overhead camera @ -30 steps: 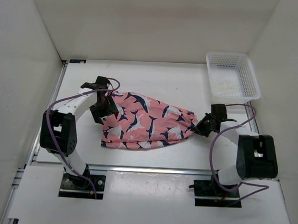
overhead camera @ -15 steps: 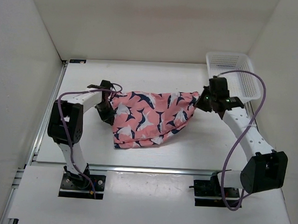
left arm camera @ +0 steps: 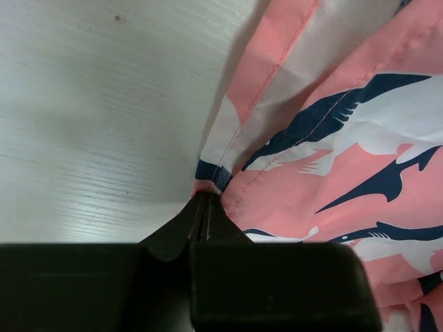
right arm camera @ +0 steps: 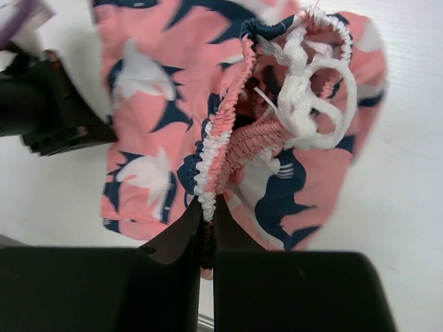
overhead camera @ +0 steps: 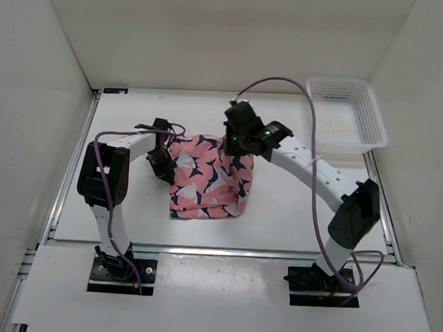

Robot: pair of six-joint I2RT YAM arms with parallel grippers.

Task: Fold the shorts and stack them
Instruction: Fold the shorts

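Both of my jaws are clenched on cloth right now. My left gripper [overhead camera: 164, 167] pinches the left edge of the shorts [overhead camera: 206, 176], low against the table [overhead camera: 294, 207]. My right gripper [overhead camera: 234, 141] grips the elastic waistband [right arm camera: 228, 131] and holds it up over the far side of the bundle.

The shorts sit left of the table's middle, closer to the left edge than to the right, and well away from the white basket [overhead camera: 347, 109] in the far right corner.

How far along am I? I'd call this mid-fold. From above, the cloth looks doubled into a compact, roughly square bundle, but the waistband end hangs in my right jaws rather than lying flat. What's left, as I judge it: lay that end down, let go on both sides, tidy the shape, then stack. No stack shows anywhere yet.

The overhead view gives me the layout of arms, bundle and basket, but not the grips themselves. My left wrist view shows the fingertips shut tight on a stitched edge, with bare tabletop beside it. My right wrist view shows the gathered waistband and a tangled white drawstring [right arm camera: 304, 90], with the lower layer spread beneath them.
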